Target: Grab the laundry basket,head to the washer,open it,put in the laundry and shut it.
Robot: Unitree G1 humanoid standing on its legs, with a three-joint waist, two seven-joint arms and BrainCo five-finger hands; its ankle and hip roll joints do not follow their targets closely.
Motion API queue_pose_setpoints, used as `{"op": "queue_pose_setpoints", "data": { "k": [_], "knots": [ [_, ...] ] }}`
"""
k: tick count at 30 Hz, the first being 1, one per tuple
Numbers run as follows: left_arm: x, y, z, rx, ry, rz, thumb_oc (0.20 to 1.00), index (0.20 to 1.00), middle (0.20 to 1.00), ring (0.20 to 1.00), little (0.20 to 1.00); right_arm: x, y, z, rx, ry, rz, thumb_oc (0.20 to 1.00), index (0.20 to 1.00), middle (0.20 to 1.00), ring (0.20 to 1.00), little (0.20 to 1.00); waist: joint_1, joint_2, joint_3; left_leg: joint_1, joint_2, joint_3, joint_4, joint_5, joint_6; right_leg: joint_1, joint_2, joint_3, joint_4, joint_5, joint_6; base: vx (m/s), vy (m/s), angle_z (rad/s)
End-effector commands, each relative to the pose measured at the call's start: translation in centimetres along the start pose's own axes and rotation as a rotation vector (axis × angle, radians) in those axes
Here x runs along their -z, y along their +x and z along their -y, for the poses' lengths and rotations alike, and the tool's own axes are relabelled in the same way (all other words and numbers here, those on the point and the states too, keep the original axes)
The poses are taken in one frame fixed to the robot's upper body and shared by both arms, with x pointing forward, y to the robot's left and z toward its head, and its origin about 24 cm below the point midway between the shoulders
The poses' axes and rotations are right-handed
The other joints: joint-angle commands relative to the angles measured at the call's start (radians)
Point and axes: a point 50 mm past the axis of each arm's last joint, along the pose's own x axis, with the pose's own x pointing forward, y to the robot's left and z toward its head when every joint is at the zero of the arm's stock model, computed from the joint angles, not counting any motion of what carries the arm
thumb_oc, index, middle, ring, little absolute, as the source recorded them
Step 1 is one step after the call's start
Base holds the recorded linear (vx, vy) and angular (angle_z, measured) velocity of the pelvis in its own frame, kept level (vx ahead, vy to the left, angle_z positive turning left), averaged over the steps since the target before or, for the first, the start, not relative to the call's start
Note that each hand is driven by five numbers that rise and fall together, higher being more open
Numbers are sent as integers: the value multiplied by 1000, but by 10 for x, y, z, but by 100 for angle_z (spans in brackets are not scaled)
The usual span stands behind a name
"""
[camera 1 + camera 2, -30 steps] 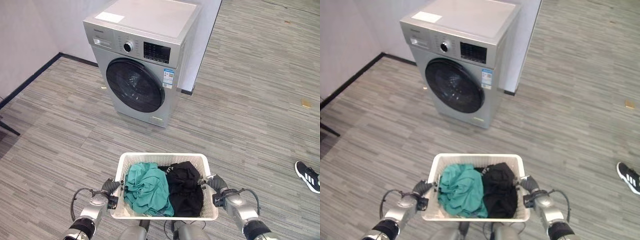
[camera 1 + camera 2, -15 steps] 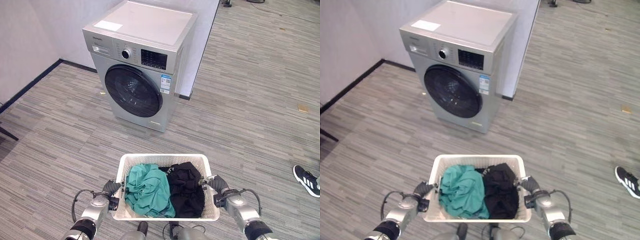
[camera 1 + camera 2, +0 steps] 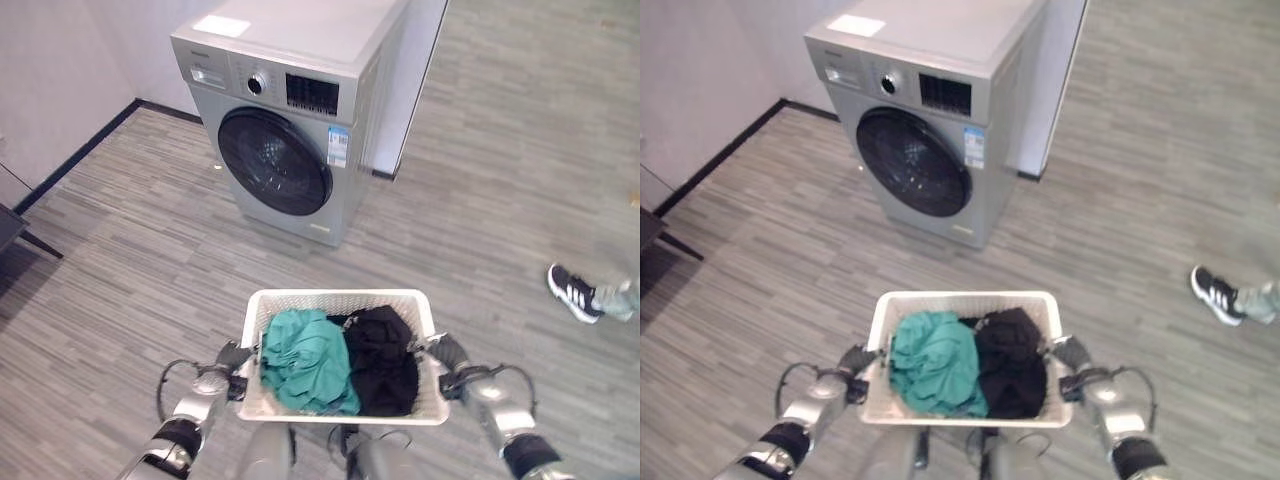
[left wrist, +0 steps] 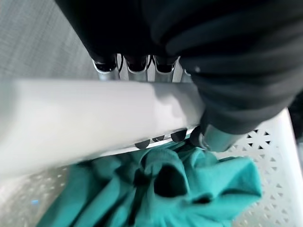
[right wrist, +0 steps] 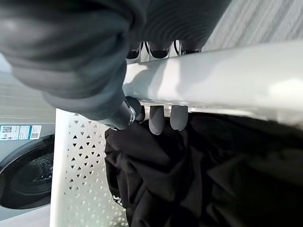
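I carry a white perforated laundry basket (image 3: 340, 299) low in front of me, off the floor. In it lie a teal garment (image 3: 305, 361) on the left and a black garment (image 3: 385, 357) on the right. My left hand (image 3: 232, 358) is curled round the basket's left rim (image 4: 85, 118), and my right hand (image 3: 447, 353) is curled round its right rim (image 5: 227, 80). The silver front-loading washer (image 3: 290, 110) stands ahead against the wall, its round dark door (image 3: 275, 162) closed.
A white wall panel (image 3: 415, 70) stands just right of the washer. A person's black shoe and trouser leg (image 3: 575, 293) show at the right on the grey plank floor. A dark furniture leg (image 3: 25, 230) juts in at the far left.
The view has shifted: the washer sits higher in the picture. The person's shoe has moved up and left. Both hands keep their hold on the basket.
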Motion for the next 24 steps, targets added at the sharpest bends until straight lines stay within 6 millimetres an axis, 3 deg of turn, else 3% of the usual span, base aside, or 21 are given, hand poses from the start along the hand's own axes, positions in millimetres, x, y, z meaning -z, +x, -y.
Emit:
{"op": "queue_pose_setpoints", "data": {
  "k": [1,4,5,9,18,20,23,24],
  "knots": [
    [-40,1,-35,-93,-57,174,200,200,200,200,200,-17,-10,3,-71,-29,116,200,200,200,200,200,19,-16,-89,-29,-36,-13,41,109,46,230,-56,31,-160,36,136,193,255,-61],
    [-35,1,-39,-103,-48,158,200,200,200,200,200,-10,-11,1,-59,-16,94,200,200,200,200,200,19,-22,-101,-43,-71,7,107,77,60,245,-102,52,-149,42,159,225,340,-47],
    [-34,-1,-45,-119,-53,163,200,200,200,200,200,-7,-10,-6,-82,13,88,200,200,200,200,200,28,-31,-112,-45,-95,30,157,35,73,240,-132,73,-147,53,175,213,367,-20],
    [-29,-2,-51,-143,-69,148,200,200,200,200,200,-2,-8,-17,-118,-4,65,200,200,200,200,200,53,-43,-125,-27,-106,63,155,2,98,217,-173,94,-160,103,206,106,231,-32],
    [-13,-5,-49,-137,-101,117,200,200,200,200,200,1,-7,-23,-151,-22,47,200,200,200,200,200,72,-70,-131,-1,-142,91,163,-53,125,196,-215,102,-172,196,252,43,136,-17],
    [-10,-6,-47,-136,-105,108,200,200,200,200,200,2,-7,-21,-143,-21,43,200,200,200,200,200,70,-74,-134,12,-158,88,168,-69,135,186,-222,105,-146,225,260,34,131,-13],
    [-9,-7,-45,-129,-111,111,200,200,200,200,200,-1,-7,-17,-127,-26,50,200,200,200,200,200,60,-59,-126,57,-173,84,149,-79,158,103,-232,94,7,335,261,8,143,-7],
    [-9,-7,-45,-129,-111,111,200,200,200,200,200,-1,-7,-17,-127,-26,50,200,200,200,200,200,60,-59,-126,57,-173,84,149,-79,158,103,-232,94,8,335,260,-10,213,-5]
  ]
}}
